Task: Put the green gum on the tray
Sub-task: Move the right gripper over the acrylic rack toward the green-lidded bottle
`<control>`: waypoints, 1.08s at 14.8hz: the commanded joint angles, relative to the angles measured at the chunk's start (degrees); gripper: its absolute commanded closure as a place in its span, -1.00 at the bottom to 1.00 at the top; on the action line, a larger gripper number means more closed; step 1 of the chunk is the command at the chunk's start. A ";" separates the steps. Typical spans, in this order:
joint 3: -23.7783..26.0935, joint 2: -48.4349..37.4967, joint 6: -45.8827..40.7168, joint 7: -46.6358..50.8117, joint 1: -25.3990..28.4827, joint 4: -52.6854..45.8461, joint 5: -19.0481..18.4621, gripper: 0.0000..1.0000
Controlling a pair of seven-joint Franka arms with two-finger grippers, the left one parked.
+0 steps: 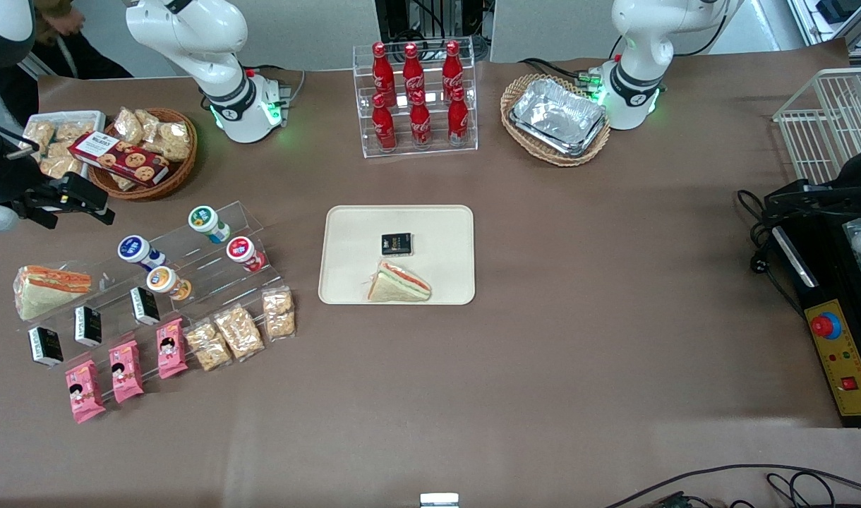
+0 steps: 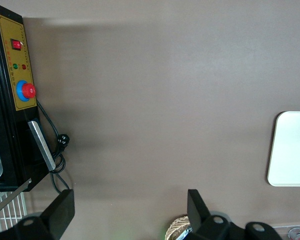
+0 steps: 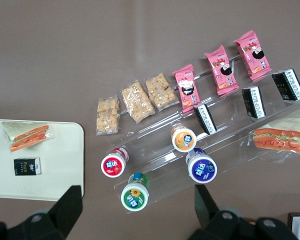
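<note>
Brown tabletop carries a clear stepped rack (image 1: 190,268) where the green gum (image 3: 135,195) stands on the highest step. Above it hangs the gripper (image 3: 137,212), fingers spread wide, holding nothing, well apart from the tray (image 1: 346,233).

Readable only in part: white Coca-Cola script on the red bottles (image 1: 416,99) in the clear rack; "WALKERS"-like white lettering, uncertain, on the red cookie box (image 1: 120,156) in the wicker basket. Print on the green gum (image 3: 135,195) lid, the black packet (image 1: 396,244) on the tray (image 1: 346,282) and the pink packets (image 1: 127,370): illegible. Above the shelf, the gripper (image 3: 135,212), fingers apart.
</note>
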State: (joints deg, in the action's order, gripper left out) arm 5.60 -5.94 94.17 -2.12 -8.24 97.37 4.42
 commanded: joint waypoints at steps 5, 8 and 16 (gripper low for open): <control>0.12 1.02 0.05 -0.61 0.25 -0.96 -0.29 -1.00; 0.21 0.67 -0.82 -0.61 0.42 -0.17 -0.38 -1.00; 0.64 -5.21 -3.99 -0.70 0.60 5.53 -0.47 -1.00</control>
State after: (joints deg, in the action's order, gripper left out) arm 6.10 -6.94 90.30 -2.33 -7.90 98.01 4.40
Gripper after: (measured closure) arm 0.000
